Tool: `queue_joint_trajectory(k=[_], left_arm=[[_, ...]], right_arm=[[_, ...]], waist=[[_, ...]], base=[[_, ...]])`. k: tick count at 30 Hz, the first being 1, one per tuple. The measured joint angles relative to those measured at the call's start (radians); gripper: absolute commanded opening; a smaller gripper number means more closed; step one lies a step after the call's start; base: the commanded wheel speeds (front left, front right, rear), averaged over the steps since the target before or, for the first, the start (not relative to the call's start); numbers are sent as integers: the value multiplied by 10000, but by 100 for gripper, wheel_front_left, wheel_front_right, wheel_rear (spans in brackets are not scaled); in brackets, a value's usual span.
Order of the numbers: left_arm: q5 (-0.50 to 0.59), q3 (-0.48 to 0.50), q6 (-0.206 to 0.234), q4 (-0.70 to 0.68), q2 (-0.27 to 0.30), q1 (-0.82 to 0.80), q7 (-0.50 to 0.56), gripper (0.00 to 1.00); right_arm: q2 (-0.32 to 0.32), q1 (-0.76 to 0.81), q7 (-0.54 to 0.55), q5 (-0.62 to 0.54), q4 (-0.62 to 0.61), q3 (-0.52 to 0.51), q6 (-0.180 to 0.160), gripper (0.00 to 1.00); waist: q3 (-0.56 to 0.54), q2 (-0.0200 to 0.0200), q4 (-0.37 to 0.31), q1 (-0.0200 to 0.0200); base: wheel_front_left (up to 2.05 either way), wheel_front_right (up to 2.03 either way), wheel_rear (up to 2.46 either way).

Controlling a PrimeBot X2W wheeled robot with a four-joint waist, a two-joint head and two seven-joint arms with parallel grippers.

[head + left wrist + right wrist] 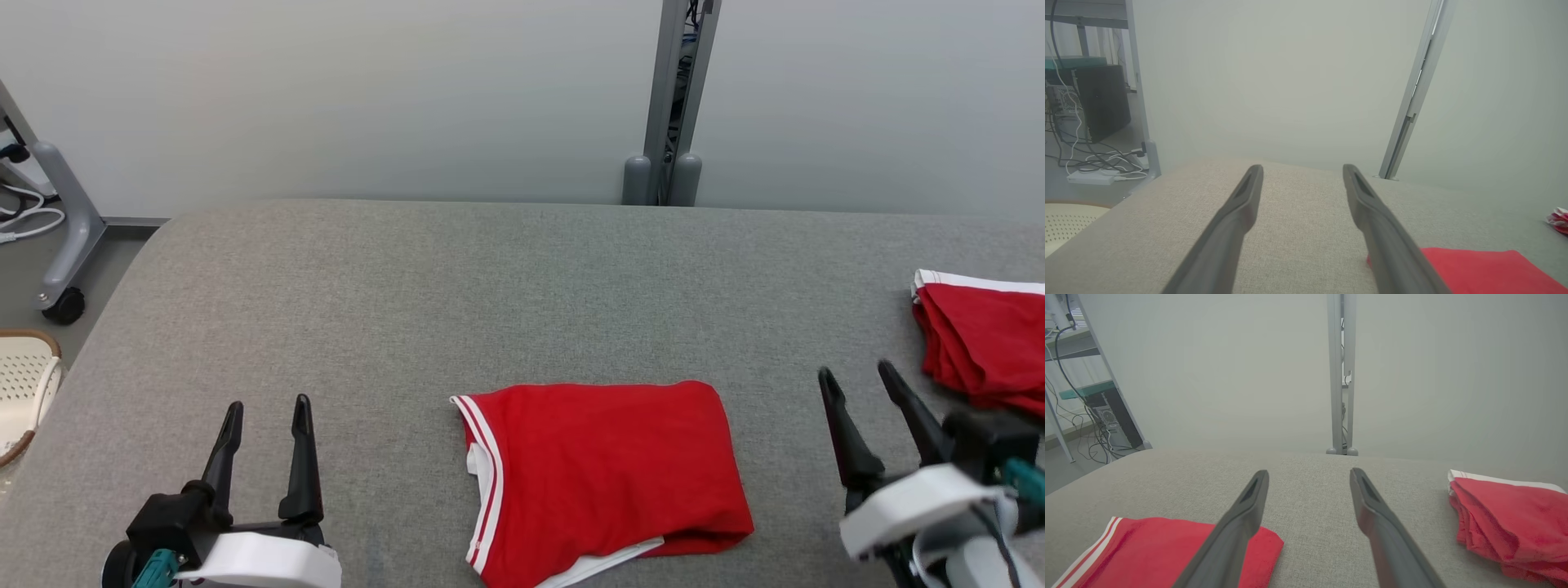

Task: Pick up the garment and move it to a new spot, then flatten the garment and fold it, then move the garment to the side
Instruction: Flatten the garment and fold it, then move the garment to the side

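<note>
A red garment (604,474) with white striped trim lies folded flat near the front middle of the grey table (408,286); its corner shows in the left wrist view (1474,269) and its edge in the right wrist view (1151,551). My left gripper (268,412) hovers open to its left, nothing between the fingers. To the right of the garment, my right gripper (857,376) also stands open and empty. In each wrist view the two dark fingers (1241,212) (1249,510) stand well apart over bare cloth.
A second red garment (984,343) lies bunched at the table's right edge, close behind the right gripper, also seen as red folds (1511,522). A cream perforated basket (24,384) sits off the left edge. A grey post (673,98) rises behind the table.
</note>
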Motion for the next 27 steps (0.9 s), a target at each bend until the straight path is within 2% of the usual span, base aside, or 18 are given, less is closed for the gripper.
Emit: queue_joint_trajectory(k=[5,11,21,24,27], left_arm=[[50,56,2,-182,4,144,0,100],[119,-48,-10,-174,2,329,0,100],[169,-107,-71,-77,2,324,0,100],[171,-165,-86,8,4,324,0,100],[169,-245,-92,84,4,324,0,100]], right_arm=[[800,1430,0,-897,-721,-1118,0,100],[1287,1857,0,-1254,-974,-1371,0,100],[1283,1856,0,-1304,-976,-1446,0,100],[1243,1845,4,-892,-694,-1246,0,100],[1047,1709,481,-73,-360,-667,0,100]], waist=[[49,0,-123,0],[84,0,-175,0],[103,0,-66,0],[105,0,-28,0],[147,0,3,0]], base=[[0,0,0],[0,0,0],[0,0,0],[0,0,0],[0,0,0]])
